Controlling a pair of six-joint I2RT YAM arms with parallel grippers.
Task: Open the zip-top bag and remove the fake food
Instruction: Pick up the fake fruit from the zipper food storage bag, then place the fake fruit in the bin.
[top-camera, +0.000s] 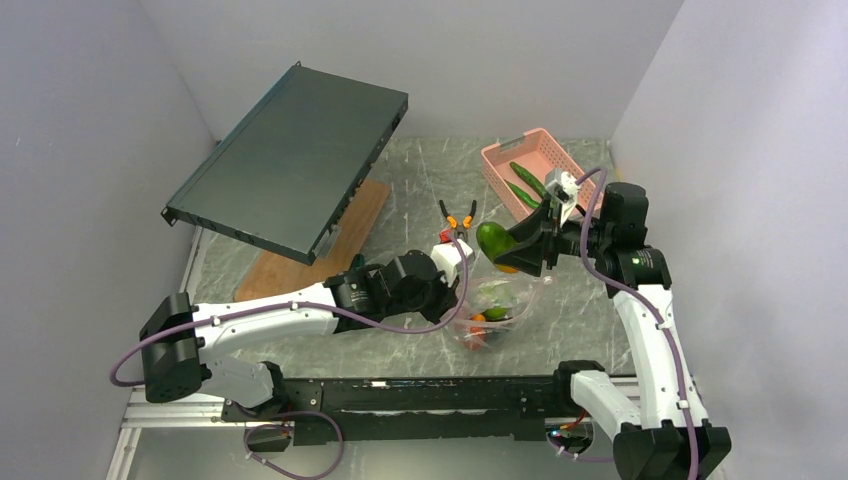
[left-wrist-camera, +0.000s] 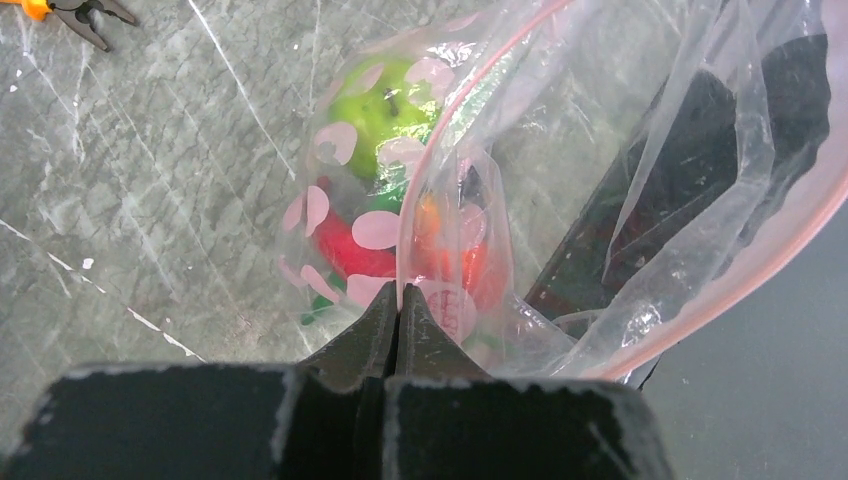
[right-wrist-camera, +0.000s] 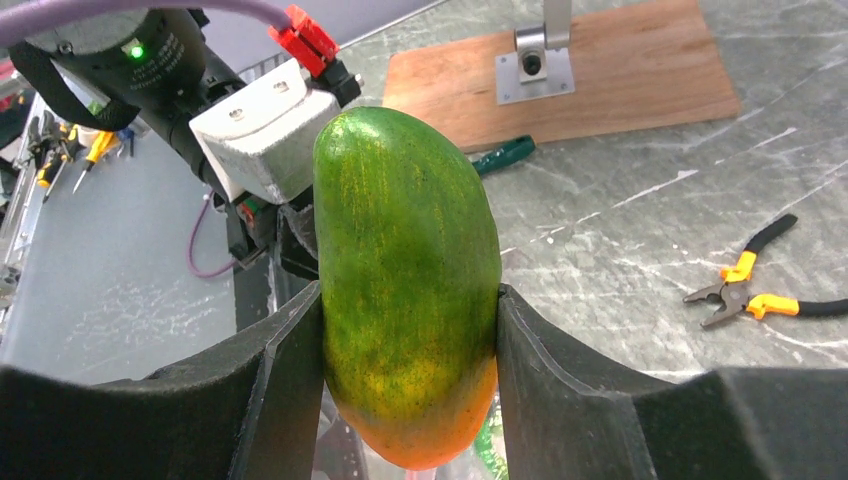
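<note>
Plain pale grey walls (top-camera: 80, 150) are enclosing the cell on three sides. A grey marbled counter (top-camera: 420, 180) is showing white scratches. A wooden board (top-camera: 360, 215) is lying rear left, apparently supporting a tilted dark metal panel (top-camera: 290, 160). Lighting is falling evenly.

1. A robotics lab bench: a white left arm (top-camera: 260, 318) and right arm (top-camera: 650, 320) are bolted to a black rail (top-camera: 420, 395) at the edge of a marble-patterned table (top-camera: 420, 180).
2. Bare pale walls (top-camera: 90, 120) box the table in on three sides.
3. Purple cables (top-camera: 400, 328) run exposed along the arms.
4. Workshop gear sits on the table: a dark metal chassis (top-camera: 290, 160) tilted above a wooden board (top-camera: 365, 210), and orange-handled pliers (top-camera: 458, 218).
5. The produce is plastic fake food (right-wrist-camera: 405, 300).
</note>
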